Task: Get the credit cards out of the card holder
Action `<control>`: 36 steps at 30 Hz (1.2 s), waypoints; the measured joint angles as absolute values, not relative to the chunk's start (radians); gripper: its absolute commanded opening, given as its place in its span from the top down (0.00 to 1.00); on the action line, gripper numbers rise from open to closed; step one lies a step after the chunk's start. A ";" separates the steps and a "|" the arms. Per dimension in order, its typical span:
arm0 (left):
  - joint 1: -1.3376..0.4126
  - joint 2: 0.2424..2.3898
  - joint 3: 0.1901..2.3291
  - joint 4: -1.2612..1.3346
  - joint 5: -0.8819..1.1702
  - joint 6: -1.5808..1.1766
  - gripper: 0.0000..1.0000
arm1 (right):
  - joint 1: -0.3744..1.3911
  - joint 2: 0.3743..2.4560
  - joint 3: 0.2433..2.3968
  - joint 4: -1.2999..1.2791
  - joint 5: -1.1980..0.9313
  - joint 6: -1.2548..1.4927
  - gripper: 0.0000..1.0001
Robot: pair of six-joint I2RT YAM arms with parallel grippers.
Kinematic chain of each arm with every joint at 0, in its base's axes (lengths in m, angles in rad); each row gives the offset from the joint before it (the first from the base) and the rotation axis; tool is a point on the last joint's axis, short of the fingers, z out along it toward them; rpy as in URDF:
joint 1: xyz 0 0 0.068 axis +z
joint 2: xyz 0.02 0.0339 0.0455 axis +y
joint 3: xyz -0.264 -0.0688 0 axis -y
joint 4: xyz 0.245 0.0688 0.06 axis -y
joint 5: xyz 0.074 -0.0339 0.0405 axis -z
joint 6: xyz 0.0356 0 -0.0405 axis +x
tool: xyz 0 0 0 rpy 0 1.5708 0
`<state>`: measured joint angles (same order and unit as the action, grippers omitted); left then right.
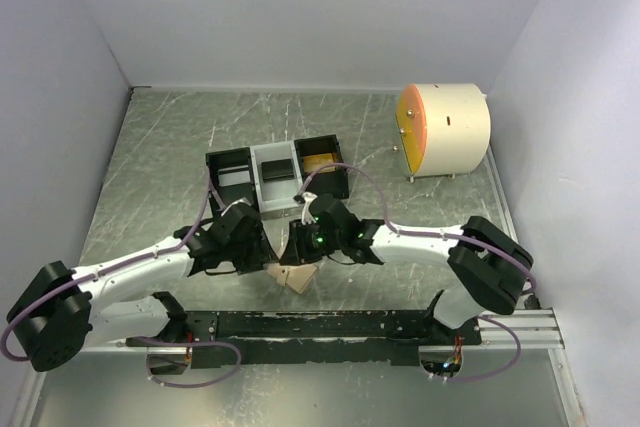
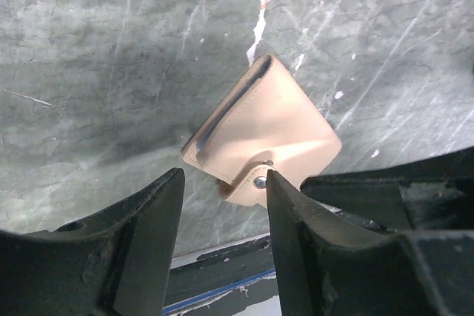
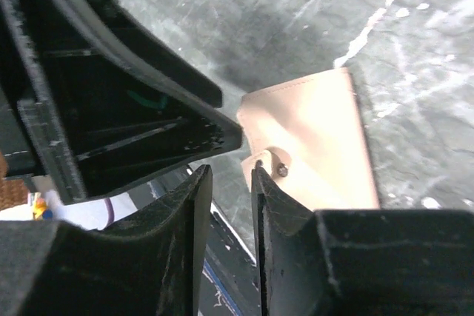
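Down on the grey tabletop [image 1: 160, 167], short of the three-part tray [image 1: 272, 150] and close to the near edge, the tan wallet [image 2: 266, 135] lies folded shut with its strap unfastened, but any cards inside are hidden and, I judge, the wallet must be opened first. Both hands crowd it for that reason: the left hand [image 2: 224, 183] stands wide with the strap end between its fingers, the right hand [image 3: 229, 175] shows only a narrow gap beside the snap [image 3: 282, 171], and neither grips anything.
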<state>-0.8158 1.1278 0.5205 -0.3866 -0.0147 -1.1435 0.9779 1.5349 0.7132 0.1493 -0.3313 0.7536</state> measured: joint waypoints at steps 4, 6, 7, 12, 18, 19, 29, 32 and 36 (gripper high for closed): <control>-0.817 1.102 0.538 -0.401 -0.010 -1.145 0.39 | 0.950 1.488 0.715 0.066 -0.259 0.744 0.70; -0.830 1.097 0.543 -0.402 -0.006 -1.155 0.39 | 0.914 1.481 0.719 0.027 -0.228 0.744 0.69; -0.843 1.098 0.548 -0.405 -0.004 -1.161 0.39 | 0.890 1.481 0.719 0.009 -0.220 0.743 0.68; -0.924 1.139 0.610 -0.462 -0.007 -1.245 0.38 | 0.818 1.483 0.705 -0.031 -0.218 0.738 0.66; -0.947 1.245 0.653 -0.525 -0.009 -1.388 0.33 | 0.819 1.483 0.701 -0.056 -0.224 0.716 0.66; -0.947 1.265 0.661 -0.542 -0.011 -1.413 0.33 | 0.819 1.483 0.701 -0.059 -0.224 0.714 0.66; -0.948 1.374 0.763 -0.627 -0.030 -1.535 0.23 | 0.819 1.481 0.688 -0.065 -0.224 0.704 0.65; -0.948 1.401 0.791 -0.634 -0.044 -1.551 0.25 | 0.819 1.481 0.683 -0.063 -0.228 0.704 0.65; -0.948 1.442 0.796 -0.635 -0.050 -1.565 0.32 | 0.819 1.481 0.682 -0.061 -0.228 0.702 0.65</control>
<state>-0.9482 1.4418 0.7959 -0.6353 -0.0498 -1.5650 0.8192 1.4811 0.6823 -0.0608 -0.2283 0.7017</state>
